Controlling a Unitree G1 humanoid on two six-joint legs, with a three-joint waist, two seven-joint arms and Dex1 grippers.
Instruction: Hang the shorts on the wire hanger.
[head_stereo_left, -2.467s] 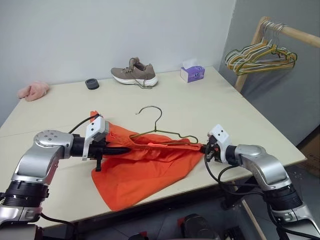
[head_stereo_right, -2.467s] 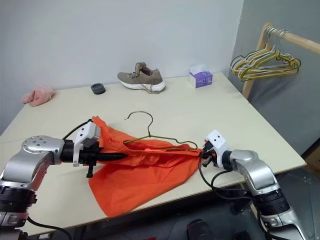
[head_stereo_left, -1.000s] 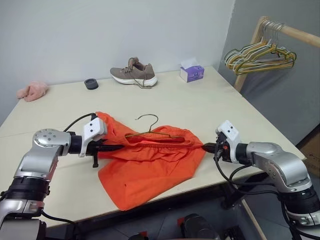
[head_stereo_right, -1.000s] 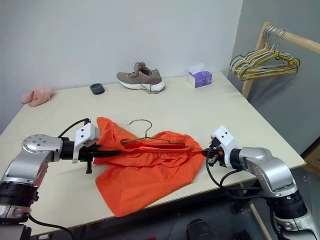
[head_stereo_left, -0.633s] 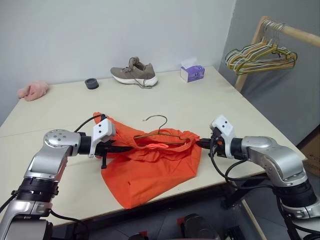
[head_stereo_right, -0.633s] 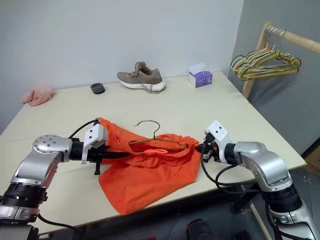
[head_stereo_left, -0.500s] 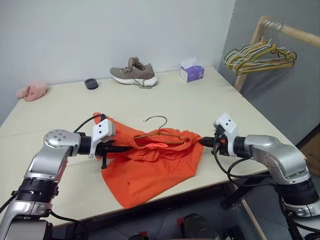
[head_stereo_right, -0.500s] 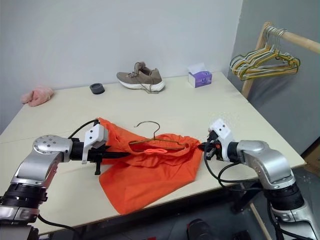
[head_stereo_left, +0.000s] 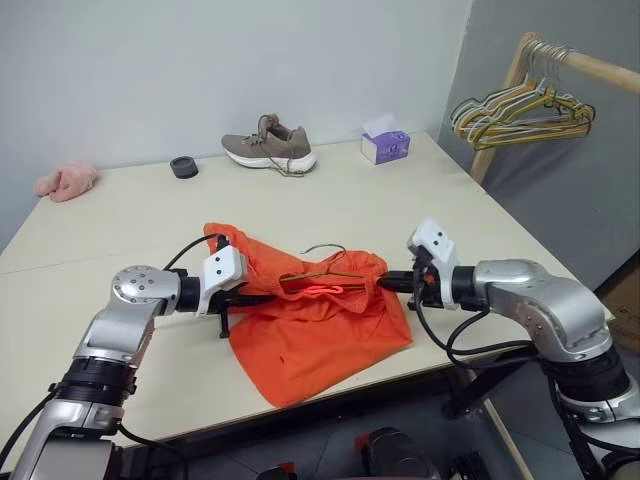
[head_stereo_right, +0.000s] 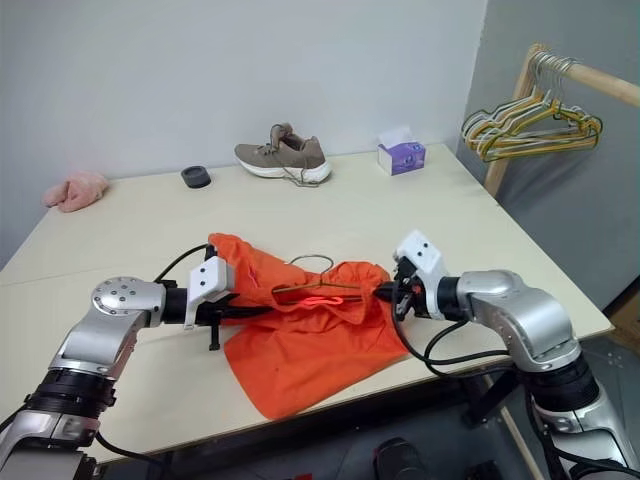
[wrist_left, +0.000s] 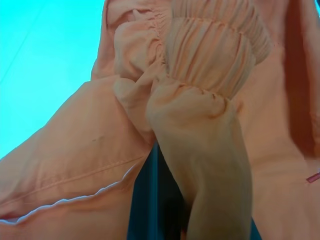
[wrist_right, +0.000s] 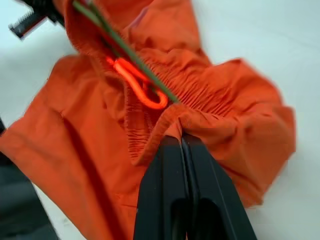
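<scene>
Nearest, the orange shorts (head_stereo_left: 310, 320) lie bunched on the front part of the pale table (head_stereo_left: 120, 215), their lower cloth spilling toward the front edge. Both arms meet them from the sides. The left gripper (head_stereo_left: 262, 298) is pinched together on the waistband at the robot's left end; in the left wrist view the gathered elastic (wrist_left: 215, 55) bulges in soft ridges right over the fingers. The right gripper (wrist_right: 180, 142) comes in from the opposite side, its two black fingers pressed together on a fold of the waistband at the right end. Between the two grippers the waistband sags in a slack, puckered line, and a bright orange drawstring loop (wrist_right: 145, 87) shows in the opening. The wire hanger (head_stereo_right: 310, 275), thin and dark olive-grey, lies partly inside the shorts: its bar runs through the waist opening and its curved hook rises just behind the crumpled cloth. Black cables loop from both wrists beside the garment.

Farther back sit a small black round object (head_stereo_left: 183, 166), a taupe lace-up shoe (head_stereo_left: 268, 147) and a purple tissue box (head_stereo_left: 385, 146), well apart from the shorts. A pink cloth (head_stereo_left: 66, 182) rests near the far left edge. Beyond the table's right corner, yellow-green and tan hangers (head_stereo_left: 520, 110) hang from a wooden rail (head_stereo_left: 590, 68).
</scene>
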